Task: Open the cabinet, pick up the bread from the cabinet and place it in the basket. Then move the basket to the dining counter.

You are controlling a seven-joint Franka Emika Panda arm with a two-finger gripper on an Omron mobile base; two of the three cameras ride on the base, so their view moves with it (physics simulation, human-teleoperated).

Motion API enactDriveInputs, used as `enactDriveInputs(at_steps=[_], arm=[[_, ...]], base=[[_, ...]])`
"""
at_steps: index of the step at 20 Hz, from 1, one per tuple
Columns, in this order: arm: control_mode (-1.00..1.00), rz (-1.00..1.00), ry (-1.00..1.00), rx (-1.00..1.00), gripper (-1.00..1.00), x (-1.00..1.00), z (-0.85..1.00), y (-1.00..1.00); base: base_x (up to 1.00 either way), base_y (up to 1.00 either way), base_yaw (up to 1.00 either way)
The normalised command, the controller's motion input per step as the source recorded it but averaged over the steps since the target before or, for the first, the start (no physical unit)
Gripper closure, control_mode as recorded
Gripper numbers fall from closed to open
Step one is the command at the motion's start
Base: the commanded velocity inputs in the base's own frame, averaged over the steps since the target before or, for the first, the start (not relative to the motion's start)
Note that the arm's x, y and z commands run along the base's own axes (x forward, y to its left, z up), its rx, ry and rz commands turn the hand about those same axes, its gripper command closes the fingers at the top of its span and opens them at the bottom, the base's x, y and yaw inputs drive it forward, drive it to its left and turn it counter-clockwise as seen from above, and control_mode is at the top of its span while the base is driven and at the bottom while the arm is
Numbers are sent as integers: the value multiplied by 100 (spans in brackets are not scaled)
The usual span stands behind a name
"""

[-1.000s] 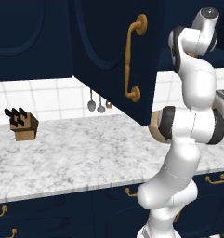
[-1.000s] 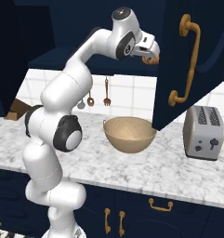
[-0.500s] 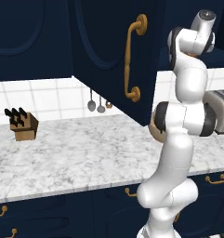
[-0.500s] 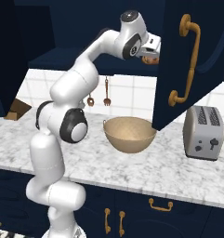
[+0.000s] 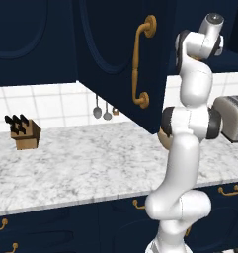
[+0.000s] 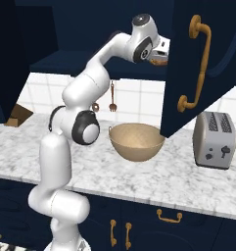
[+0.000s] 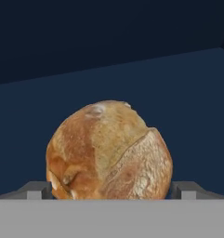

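The navy cabinet door (image 6: 212, 93) with its curved brass handle (image 6: 198, 63) stands swung open; in the left base view the door (image 5: 115, 54) hangs over the counter. My arm reaches up into the open cabinet. Seen from the hand, the golden-brown bread (image 7: 108, 151) sits on the dark shelf right in front. My gripper (image 7: 111, 191) is open, one fingertip on each side of the bread and slightly apart from it. From the right base view the gripper (image 6: 161, 53) is at the shelf edge. The tan basket (image 6: 136, 142) stands on the marble counter below it.
A silver toaster (image 6: 215, 139) stands right of the basket. Hanging utensils (image 6: 111, 98) are on the tiled wall behind. A knife block (image 5: 24, 133) sits at the far left of the counter (image 5: 81, 163). Navy drawers with brass pulls (image 6: 168, 215) run below.
The hand has pushed further into the cabinet toward the bread, and the elbow has swung with it. The jaws stayed open. Door, basket and toaster have not moved.
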Motion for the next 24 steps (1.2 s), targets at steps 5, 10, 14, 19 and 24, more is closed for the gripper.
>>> enactDriveInputs(at_steps=[5, 10, 14, 19, 24], arm=[[-100, 0, 0, 0, 100, 26, -11, -13], [-100, 1, -18, 0, 100, -52, -15, 14], [-100, 4, -41, -4, 100, -100, -44, 51], [-100, 7, -43, -17, 100, -100, -84, 79], [-100, 5, -47, -21, 100, -100, -65, 86]], base=[[0, 0, 0], [0, 0, 0], [0, 0, 0], [0, 0, 0], [0, 0, 0]])
